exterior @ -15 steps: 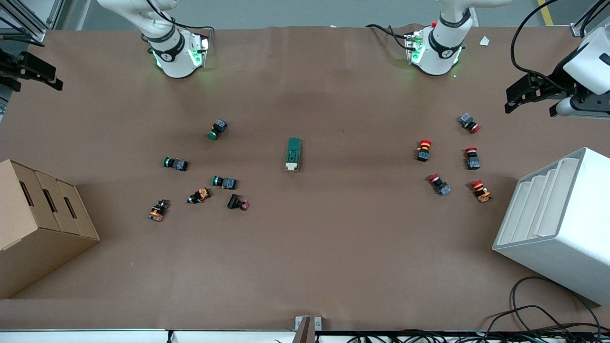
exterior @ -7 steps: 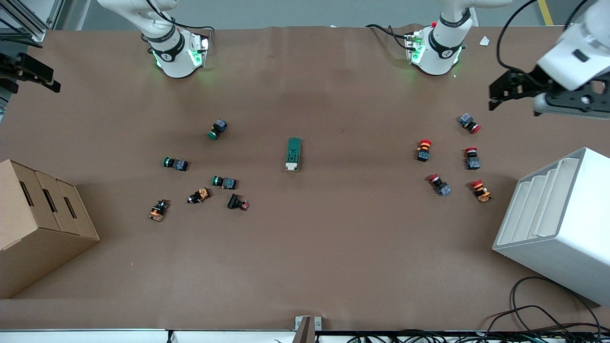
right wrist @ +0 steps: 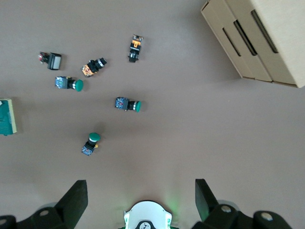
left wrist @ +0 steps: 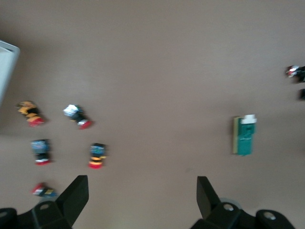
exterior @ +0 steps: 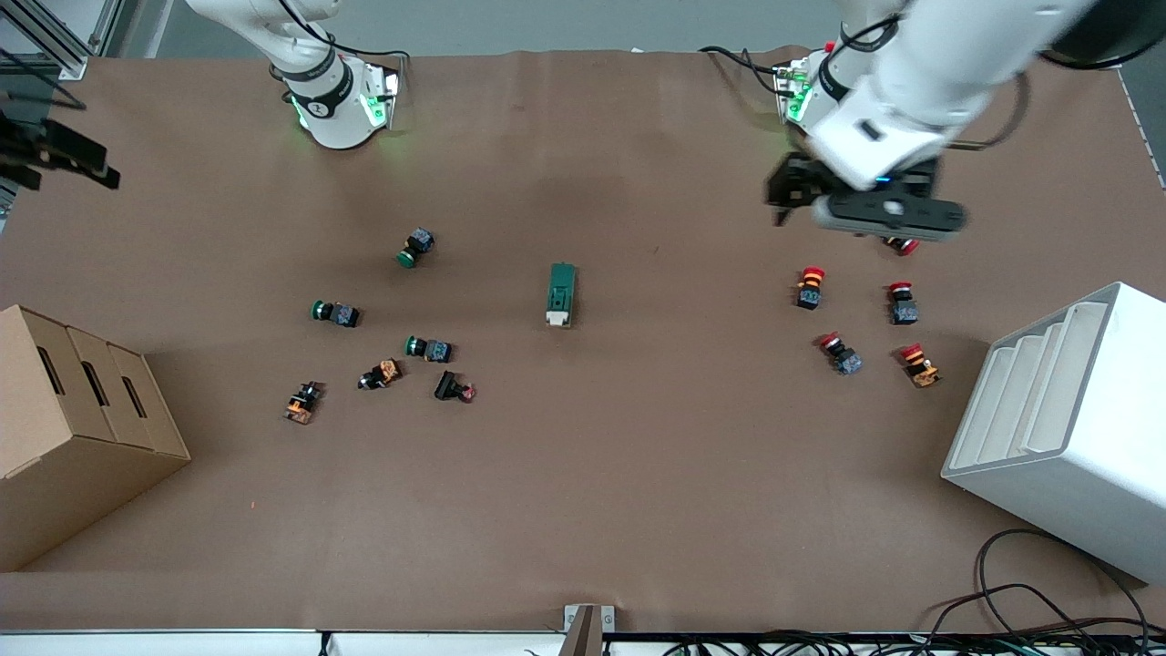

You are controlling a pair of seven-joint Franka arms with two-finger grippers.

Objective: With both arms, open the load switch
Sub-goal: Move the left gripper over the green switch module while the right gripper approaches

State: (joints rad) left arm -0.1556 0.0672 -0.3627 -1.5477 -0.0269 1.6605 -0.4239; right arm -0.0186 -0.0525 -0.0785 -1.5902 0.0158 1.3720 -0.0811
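Note:
The load switch [exterior: 561, 294], a dark-green block with a white lever end pointing toward the front camera, lies flat at the table's middle. It also shows in the left wrist view [left wrist: 245, 136] and at the edge of the right wrist view [right wrist: 7, 123]. My left gripper [exterior: 785, 193] hangs open and empty in the air over the table by the red-capped buttons, well apart from the switch; its jaws stand wide apart in its own view [left wrist: 141, 187]. My right gripper [exterior: 86, 164] is open and empty [right wrist: 140, 188] over the table's edge at the right arm's end.
Several red-capped push buttons [exterior: 810, 286] lie toward the left arm's end, and green-capped buttons [exterior: 335, 312] among others toward the right arm's end. A cardboard box [exterior: 73, 428] and a white stepped rack [exterior: 1066, 428] stand at the two ends.
The left arm has swung in from the table's end toward the middle, and its gripper now hangs over the red-capped buttons. The right gripper has barely shifted. The switch has not moved.

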